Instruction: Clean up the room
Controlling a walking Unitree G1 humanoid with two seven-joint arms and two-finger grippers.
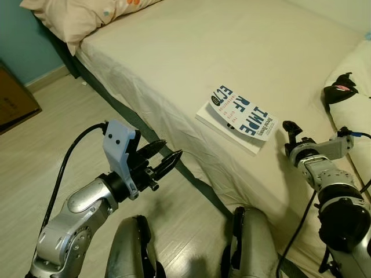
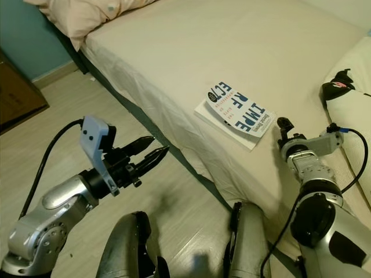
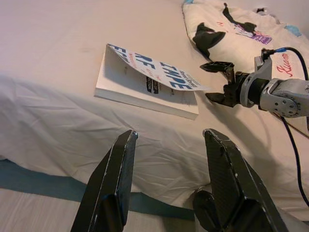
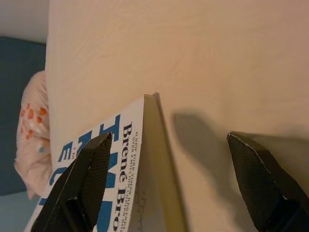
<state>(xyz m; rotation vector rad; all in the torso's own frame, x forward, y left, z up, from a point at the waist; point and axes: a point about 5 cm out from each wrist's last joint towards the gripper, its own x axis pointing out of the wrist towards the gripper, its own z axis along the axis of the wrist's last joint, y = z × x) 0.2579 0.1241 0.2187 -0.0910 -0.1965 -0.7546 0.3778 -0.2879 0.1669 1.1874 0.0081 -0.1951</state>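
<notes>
Book (image 1: 239, 117) is the one loose thing on the bed (image 1: 232, 46): a white paperback lying flat near the mattress edge, its big blue title letters facing up and its front cover curling off the pages. In the left eye view the right pincer (image 1: 291, 131) sits on the sheet just beside the book's near corner, its wrist low over the bed, which I judge to be a line-up for taking the book by that corner. The left pincer (image 1: 164, 157) hangs over the wooden floor (image 1: 46, 127) short of the bed's side, its fingers parted a little and holding nothing; it looks like a waiting arm. A peach pillow (image 1: 75, 17) lies at the head of the bed, a white cushion with black patches (image 1: 348, 87) lies to the right, and a brown cardboard box (image 1: 14, 98) stands on the floor by the blue wall.

The right eye view shows the same layout, with the book well apart from both pillow and cushion.

From the left wrist view, the lifted cover stands clear of the page block like a flap, and the right pincer's spread fingers point at its open edge, close but not yet touching.

From the right wrist view, the two black fingers are wide apart with the book's corner between them, the cover's edge nearer one finger. I would expect the thin, springy cover to slip unless the whole thickness is taken.
</notes>
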